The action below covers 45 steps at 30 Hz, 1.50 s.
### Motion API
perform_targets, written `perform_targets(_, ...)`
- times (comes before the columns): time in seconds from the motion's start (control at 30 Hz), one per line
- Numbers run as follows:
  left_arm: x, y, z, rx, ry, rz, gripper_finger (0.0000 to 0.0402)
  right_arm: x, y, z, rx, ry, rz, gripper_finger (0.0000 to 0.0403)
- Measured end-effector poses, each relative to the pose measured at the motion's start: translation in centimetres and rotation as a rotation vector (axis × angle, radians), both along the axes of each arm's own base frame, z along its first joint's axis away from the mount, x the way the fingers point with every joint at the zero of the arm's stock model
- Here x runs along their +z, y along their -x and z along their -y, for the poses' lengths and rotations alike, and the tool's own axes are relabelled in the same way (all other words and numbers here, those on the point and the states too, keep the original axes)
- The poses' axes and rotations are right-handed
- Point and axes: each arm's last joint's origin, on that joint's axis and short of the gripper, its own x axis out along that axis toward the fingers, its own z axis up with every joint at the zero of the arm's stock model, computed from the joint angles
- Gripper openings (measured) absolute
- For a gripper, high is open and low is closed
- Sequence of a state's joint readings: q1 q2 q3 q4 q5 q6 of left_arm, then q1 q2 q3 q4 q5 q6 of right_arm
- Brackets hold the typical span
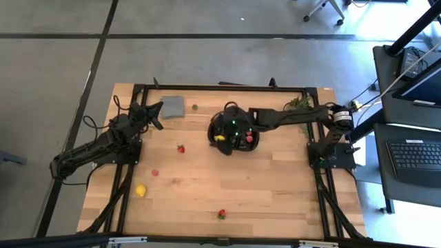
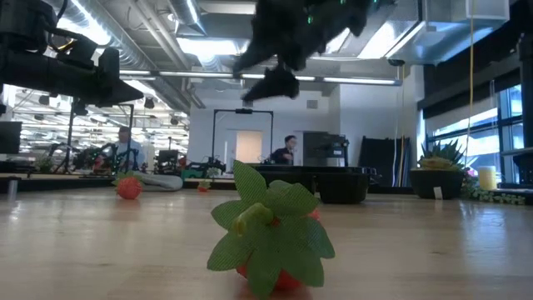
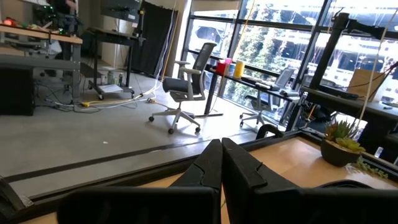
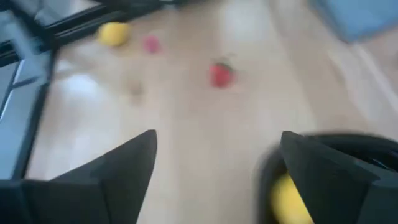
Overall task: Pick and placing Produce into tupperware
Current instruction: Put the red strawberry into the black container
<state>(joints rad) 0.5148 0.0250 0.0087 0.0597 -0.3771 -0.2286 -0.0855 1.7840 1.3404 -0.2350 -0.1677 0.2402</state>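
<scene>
The black tray (image 1: 238, 146) sits mid-table with a yellow piece (image 1: 220, 138) inside; in the right wrist view the tray (image 4: 348, 149) and yellow piece (image 4: 289, 199) show by one finger. My right gripper (image 1: 229, 128) (image 4: 217, 137) hovers open above the tray's left part, raised high in the low view (image 2: 279, 62). Loose produce lies on the wood: a strawberry (image 1: 180, 148) (image 4: 219, 73), a pink piece (image 1: 155, 172) (image 4: 151, 43), a lemon (image 1: 140, 190) (image 4: 113, 33), and another strawberry (image 1: 222, 214) (image 2: 271, 237) near the front edge. My left gripper (image 1: 157, 117) (image 3: 222, 152) waits shut at the far left.
A flat grey square piece (image 1: 172, 105) lies by the left gripper at the far edge, with a small dark piece (image 1: 195, 107) beside it. A potted plant (image 1: 298, 103) stands at the far right. Bare wood spreads across the near half of the table.
</scene>
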Motion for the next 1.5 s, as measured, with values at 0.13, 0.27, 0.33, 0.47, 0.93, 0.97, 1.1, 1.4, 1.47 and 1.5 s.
perform_targets(0.13, 0.0, 0.0, 0.0, 0.0, 0.0, 0.0, 0.0, 0.7, -0.4, -3.1, 0.092, 0.02, 0.027, 0.0351)
perform_targets(0.27, 0.0, 0.0, 0.0, 0.0, 0.0, 0.0, 0.0, 0.7, -0.2, -6.4, 0.186, 0.035, 0.026, 0.0352)
perform_targets(0.33, 0.0, 0.0, 0.0, 0.0, 0.0, 0.0, 0.0, 0.5, 0.0, -8.2, 0.258, 0.069, 0.04, 0.0352)
perform_targets(0.47, 0.0, 0.0, 0.0, 0.0, 0.0, 0.0, 0.0, 0.0, 0.2, -11.6, 0.403, 0.147, 0.077, 0.0352)
perform_targets(0.93, 0.0, 0.0, 0.0, -0.001, 0.0, 0.001, 0.0, -2.9, -1.0, -15.2, 0.423, 0.092, 0.091, 0.0352)
perform_targets(0.97, 0.0, 0.0, 0.0, -0.001, 0.0, 0.0, 0.0, -3.1, -1.0, -15.3, 0.424, 0.092, 0.088, 0.0352)
perform_targets(1.1, 0.0, 0.0, 0.0, -0.001, 0.0, 0.0, 0.0, -4.3, -1.2, -16.1, 0.438, 0.097, 0.07, 0.0352)
perform_targets(1.4, 0.0, 0.0, 0.0, -0.001, -0.002, -0.001, 0.0, -7.4, 0.2, -21.7, 0.573, 0.107, 0.02, 0.0352)
perform_targets(1.47, 0.0, 0.0, 0.0, -0.001, -0.002, -0.002, 0.0, -7.9, 0.8, -23.2, 0.587, 0.147, 0.025, 0.0352)
perform_targets(1.5, 0.0, 0.0, 0.0, -0.001, -0.002, -0.002, 0.0, -8.2, 1.0, -23.8, 0.581, 0.176, 0.024, 0.0351)
